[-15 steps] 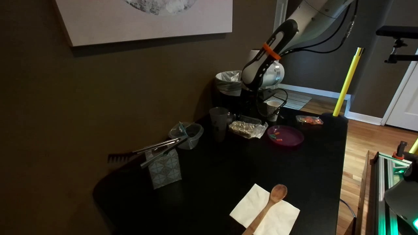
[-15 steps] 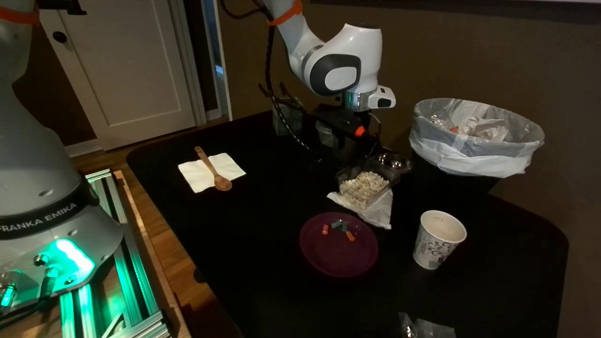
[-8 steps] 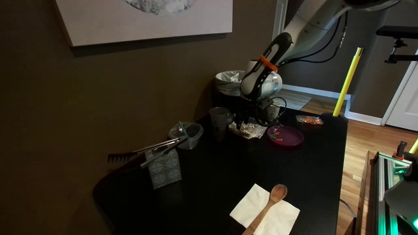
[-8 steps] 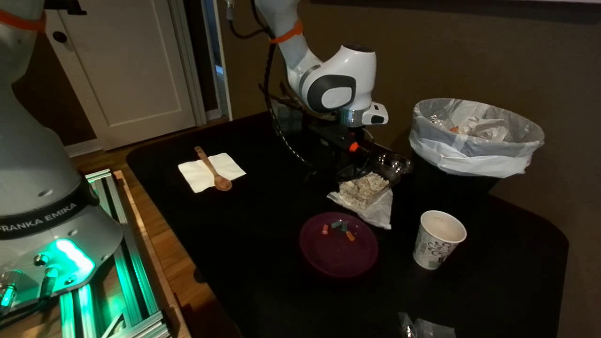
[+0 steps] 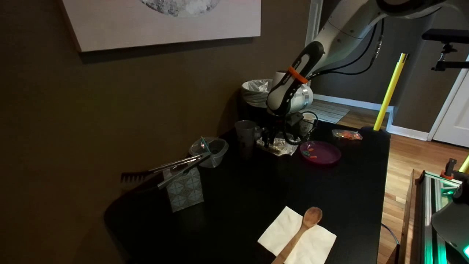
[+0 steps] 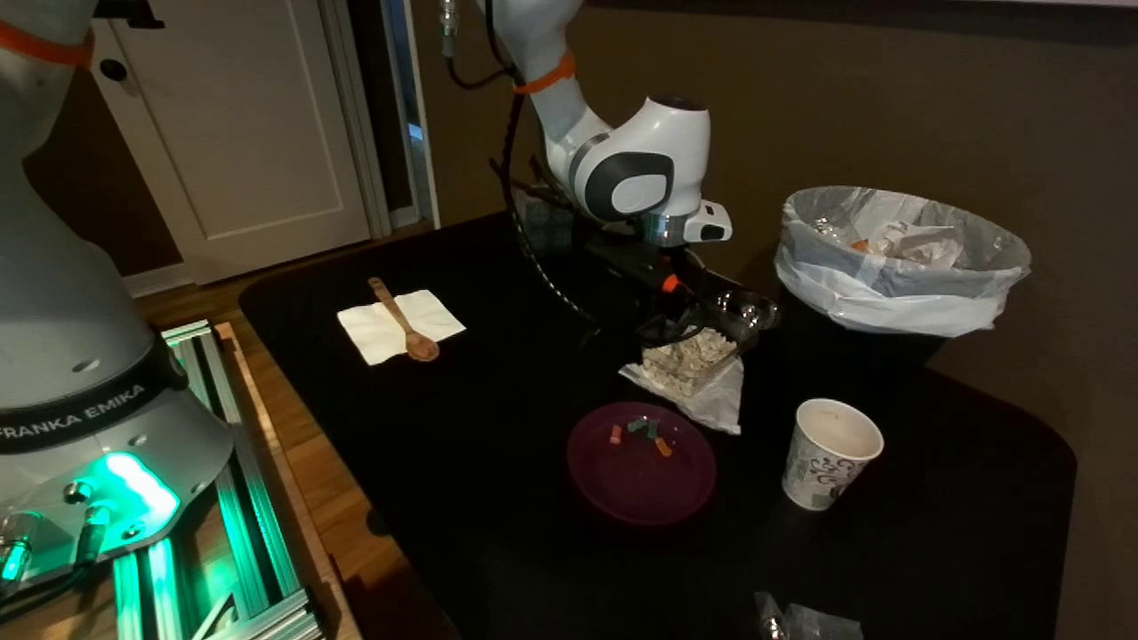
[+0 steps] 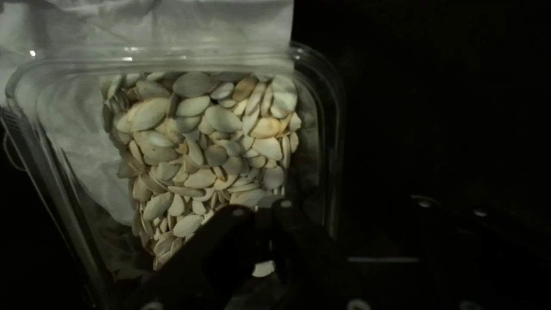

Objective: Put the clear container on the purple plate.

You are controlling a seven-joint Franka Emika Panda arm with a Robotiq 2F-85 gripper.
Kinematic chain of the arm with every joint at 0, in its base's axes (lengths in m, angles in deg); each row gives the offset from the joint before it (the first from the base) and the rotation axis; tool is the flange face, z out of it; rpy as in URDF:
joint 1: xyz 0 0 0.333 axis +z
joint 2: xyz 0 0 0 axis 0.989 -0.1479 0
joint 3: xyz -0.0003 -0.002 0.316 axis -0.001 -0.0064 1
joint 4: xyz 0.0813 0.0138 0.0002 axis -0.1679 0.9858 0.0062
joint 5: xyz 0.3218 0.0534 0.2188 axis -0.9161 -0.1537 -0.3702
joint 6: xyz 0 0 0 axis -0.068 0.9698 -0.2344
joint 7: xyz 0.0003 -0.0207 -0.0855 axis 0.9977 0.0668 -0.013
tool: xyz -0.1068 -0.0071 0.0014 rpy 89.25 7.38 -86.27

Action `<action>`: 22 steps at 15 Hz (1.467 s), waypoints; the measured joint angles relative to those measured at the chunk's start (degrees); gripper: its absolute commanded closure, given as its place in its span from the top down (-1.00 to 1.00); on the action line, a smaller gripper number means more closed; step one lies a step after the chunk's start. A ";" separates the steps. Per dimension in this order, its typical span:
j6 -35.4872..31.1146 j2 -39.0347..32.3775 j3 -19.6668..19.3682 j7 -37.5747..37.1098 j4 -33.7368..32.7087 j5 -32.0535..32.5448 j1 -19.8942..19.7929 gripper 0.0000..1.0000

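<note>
Currently, the clear plastic tub (image 7: 193, 64) of pumpkin seeds (image 7: 206, 150) sits near the wall-side edge of the black tabletop (image 6: 498, 498), partly on a rumpled white sheet (image 7: 146, 21). The Robotiq gripper (image 7: 357, 206) is down at it with fingers spread: one over the seeds, the other, dim in the wrist view, past the tub's side wall; whether either touches the plastic I cannot tell. The purple plate (image 6: 640, 484), bearing small green and orange bits (image 6: 664, 447), lies near the tub, toward the robot-side edge. A patterned paper cup (image 6: 827, 462) stands closer to a short edge; a wooden spoon (image 6: 396, 311) rests on a napkin (image 6: 369, 333) nearer the robot-side edge, toward the opposite end.
</note>
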 measured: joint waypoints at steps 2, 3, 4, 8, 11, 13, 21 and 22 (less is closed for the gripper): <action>0.00 -0.62 -0.01 -0.05 -0.70 0.38 0.00 -0.11; 0.00 -0.94 -0.01 -0.14 -1.03 0.66 0.00 -0.13; 0.00 -1.21 -0.01 -0.20 -1.35 0.87 0.00 -0.12; 0.00 -2.17 -0.02 -0.60 -2.53 1.84 0.02 -0.58; -0.06 -2.64 -0.10 -1.00 -3.28 2.58 0.04 -0.98; -0.07 -2.78 -0.13 -1.72 -3.57 3.04 0.05 -0.94; -1.33 -2.67 -0.22 -3.36 -3.65 3.54 0.17 -0.97; -1.69 -2.36 -0.28 -3.59 -3.51 3.77 0.22 -0.97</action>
